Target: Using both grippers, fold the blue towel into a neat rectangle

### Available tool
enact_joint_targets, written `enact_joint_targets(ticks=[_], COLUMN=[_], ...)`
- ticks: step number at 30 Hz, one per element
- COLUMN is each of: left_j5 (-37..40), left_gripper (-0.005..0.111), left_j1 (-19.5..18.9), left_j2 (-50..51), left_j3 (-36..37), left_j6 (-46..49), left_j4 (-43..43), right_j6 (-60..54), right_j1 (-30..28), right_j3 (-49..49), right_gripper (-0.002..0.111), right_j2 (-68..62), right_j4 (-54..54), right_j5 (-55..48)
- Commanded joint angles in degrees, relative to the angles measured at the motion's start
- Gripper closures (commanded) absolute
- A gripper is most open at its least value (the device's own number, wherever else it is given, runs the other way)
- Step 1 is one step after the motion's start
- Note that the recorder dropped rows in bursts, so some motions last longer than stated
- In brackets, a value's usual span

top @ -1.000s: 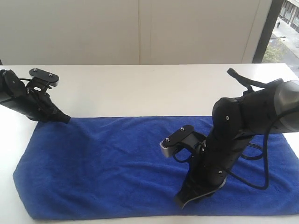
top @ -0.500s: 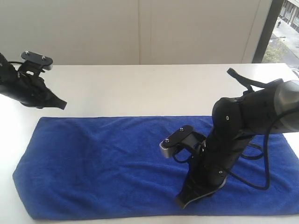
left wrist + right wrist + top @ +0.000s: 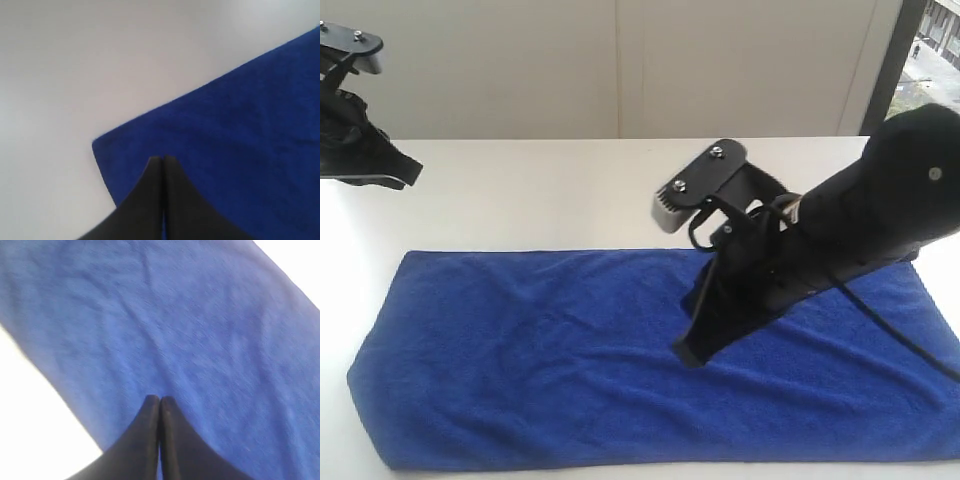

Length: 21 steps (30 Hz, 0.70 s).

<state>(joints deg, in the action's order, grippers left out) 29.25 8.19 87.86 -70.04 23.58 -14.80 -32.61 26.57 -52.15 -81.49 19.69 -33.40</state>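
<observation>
Across the near side of the counter (image 3: pixel 570 190), the towel (image 3: pixel 520 360) — spread flat, long edges running left to right, right end cut by the frame; at far left, the left end effector (image 3: pixel 408 172), closed tight on nothing, up in the air near the towel's far left corner; right end effector (image 3: pixel 686 352) — likewise closed and empty, tip down over the towel's middle; touching or not, cannot tell.

Cuts off one corner of the towel (image 3: pixel 520 350) at the exterior view's right edge; hides a patch behind the right arm (image 3: pixel 860 215).
</observation>
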Motion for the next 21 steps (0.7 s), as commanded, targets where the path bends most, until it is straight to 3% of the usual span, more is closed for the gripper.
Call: enact_joint_targets(ticks=[1, 3, 8, 12, 16, 21], left_j5=[9.36, 13.00, 11.43, 7.27, 4.48, 2.41], left_gripper=[0.107, 0.107, 0.107, 0.107, 0.107, 0.107], left_j1=[-0.05, -0.05, -0.05, -0.05, -0.05, -0.05], left_j2=[-3.33, -4.72, -11.58, -17.15, -20.74, -23.33], left_j3=[0.45, 1.76, 11.22, 19.68, 24.99, 29.71], left_j6=[-4.55, -5.09, -16.05, -20.83, -22.95, -23.58], left_j4=[0.13, 1.41, 10.75, 12.12, 11.64, 11.64], right_j6=[-7.37, -7.44, -11.31, -12.62, -12.51, -12.27], right_j1=[8.69, 12.92, 22.05, 27.53, 29.55, 31.27], right_j3=[-1.54, -2.79, -6.99, -11.77, -16.06, -21.66], right_gripper=[0.108, 0.108, 0.103, 0.080, 0.060, 0.059], right_j2=[-1.00, -3.53, -10.81, -16.90, -22.88, -30.44], right_j4=[7.51, 7.60, 7.60, 7.49, 7.42, 7.42], right_j5=[2.25, 5.63, 12.39, 14.79, 17.78, 18.23])
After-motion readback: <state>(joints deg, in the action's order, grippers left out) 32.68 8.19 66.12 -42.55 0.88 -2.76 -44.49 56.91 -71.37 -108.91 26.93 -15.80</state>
